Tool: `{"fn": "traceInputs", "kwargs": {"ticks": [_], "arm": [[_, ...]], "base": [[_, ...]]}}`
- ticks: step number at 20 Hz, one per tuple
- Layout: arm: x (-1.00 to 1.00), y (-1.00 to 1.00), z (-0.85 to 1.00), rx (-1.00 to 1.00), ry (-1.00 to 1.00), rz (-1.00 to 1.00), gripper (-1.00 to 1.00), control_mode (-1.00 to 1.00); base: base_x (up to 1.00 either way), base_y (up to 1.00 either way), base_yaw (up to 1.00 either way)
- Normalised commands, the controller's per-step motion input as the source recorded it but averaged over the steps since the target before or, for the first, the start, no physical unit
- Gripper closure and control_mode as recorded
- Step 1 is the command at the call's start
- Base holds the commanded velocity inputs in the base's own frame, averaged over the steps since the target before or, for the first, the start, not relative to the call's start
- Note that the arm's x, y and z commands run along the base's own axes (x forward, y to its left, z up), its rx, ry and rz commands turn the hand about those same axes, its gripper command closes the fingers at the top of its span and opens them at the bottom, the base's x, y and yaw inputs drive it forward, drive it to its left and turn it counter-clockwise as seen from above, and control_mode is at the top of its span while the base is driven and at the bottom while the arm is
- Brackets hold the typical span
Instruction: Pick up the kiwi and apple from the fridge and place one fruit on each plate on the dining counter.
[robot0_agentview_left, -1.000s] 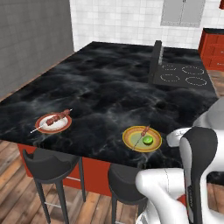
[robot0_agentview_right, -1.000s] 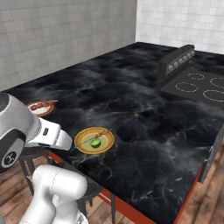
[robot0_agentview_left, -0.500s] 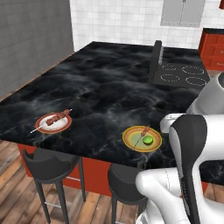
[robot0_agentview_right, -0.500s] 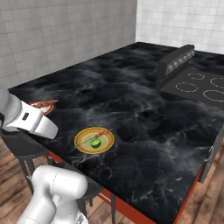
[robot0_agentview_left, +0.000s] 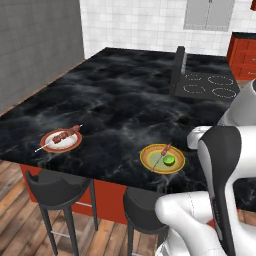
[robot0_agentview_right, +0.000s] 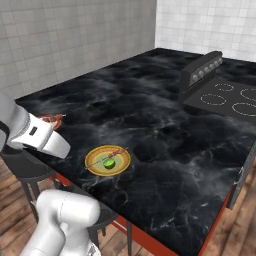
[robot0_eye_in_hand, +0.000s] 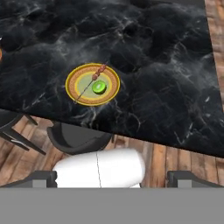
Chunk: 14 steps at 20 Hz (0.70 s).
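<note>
Pulled the arm (robot0_agentview_left: 220, 165) back and off to the side within the last second: in the right base view, lifted the white forearm clear of the yellow-rimmed plate (robot0_agentview_right: 92, 158) and out toward the left edge; in the left base view, raised it higher on the right. No shift of the room itself, so no drive of the base as yet. Ahead, the dining counter (robot0_agentview_left: 125, 95), with a black stovetop (robot0_agentview_left: 210, 85) at its far end and two dark stools (robot0_agentview_left: 59, 187) tucked under the near edge. On the near part of the counter, well apart, the red-rimmed plate (robot0_agentview_left: 50, 145), carrying just a meat skewer (robot0_agentview_left: 62, 136), and the yellow-rimmed plate with a thin skewer and the kiwi (robot0_agentview_left: 169, 160) resting on its centre, apart from the claw. In the hand view, gripper (robot0_eye_in_hand: 113, 178) looking down from above, fingertips (robot0_eye_in_hand: 41, 178) spread wide, nothing between them. Reads as kiwi delivered and let go: half done. Leaves the apple to fetch from the fridge for the red-rimmed plate, most likely after a turn away from here.
</note>
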Motion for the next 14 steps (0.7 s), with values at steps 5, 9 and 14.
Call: {"fn": "traceInputs", "kwargs": {"ticks": [5, 9, 14], "arm": [[-0.07, 0.0, -0.02, 0.0, 0.01, 0.0, -1.0, 1.0], [0.0, 0.0, 0.0, 0.0, 0.0, 0.0, -1.0, 1.0], [0.0, 0.0, 0.0, 0.0, 0.0, 0.0, -1.0, 1.0]], "base": [[-0.4, -0.28, -0.09], [-1.0, -0.82, -0.37], [-0.98, -0.76, -0.39]]}}
